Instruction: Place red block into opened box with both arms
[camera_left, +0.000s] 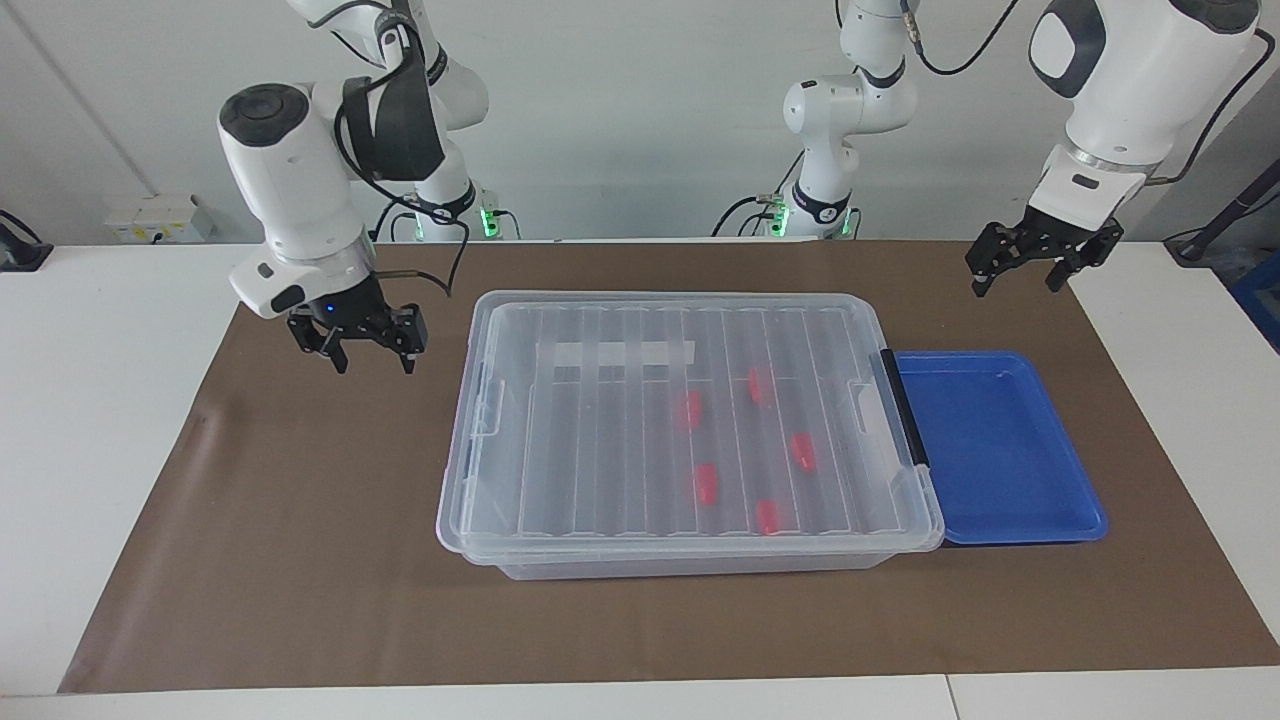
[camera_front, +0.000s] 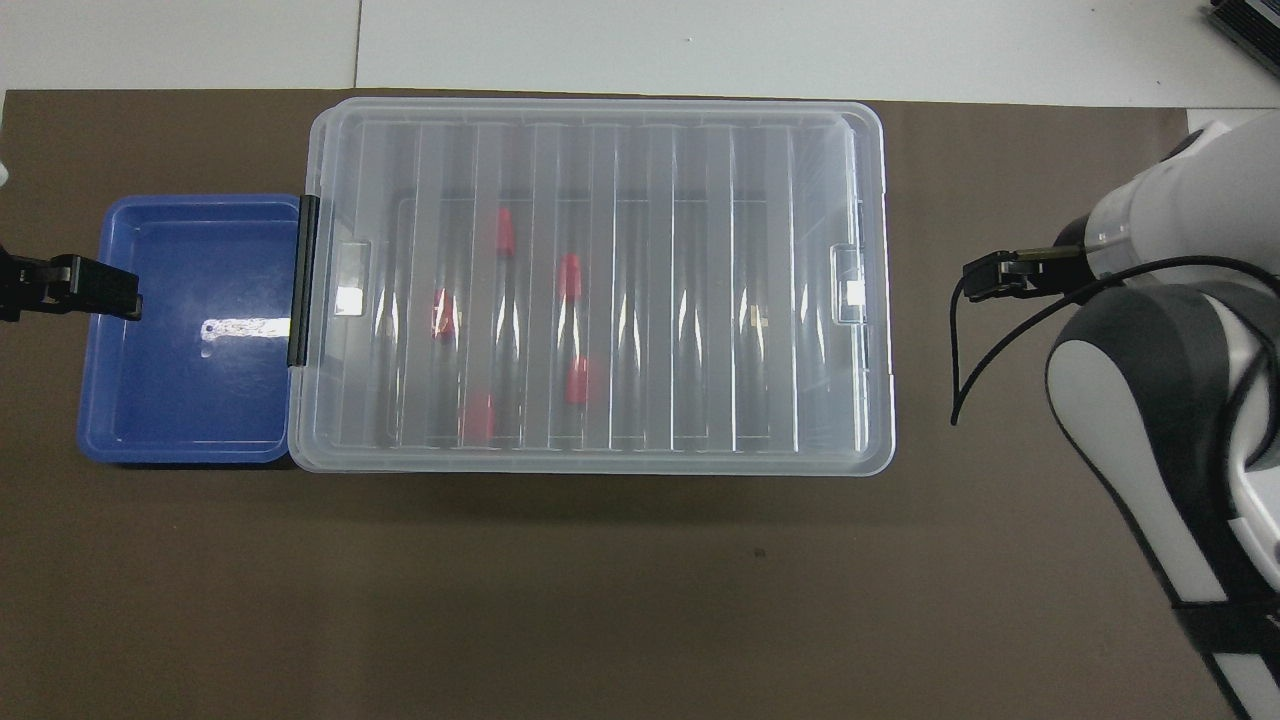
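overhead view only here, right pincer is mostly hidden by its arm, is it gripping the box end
Observer: No. The right pincer is up in the air over the mat, beside the box, open and touching nothing.
Operator: and the left one, looks like it's on the blue tray
Observer: The left pincer hangs high above the table, open and empty, not touching the blue tray.
Operator: lid down?
Observer: Yes, the lid lies flat on the box rim along its whole visible edge.

A robotics lab: white robot arms (camera_left: 300, 190) mounted around a white counter (camera_left: 90, 400) with a brown mat (camera_left: 300, 560).
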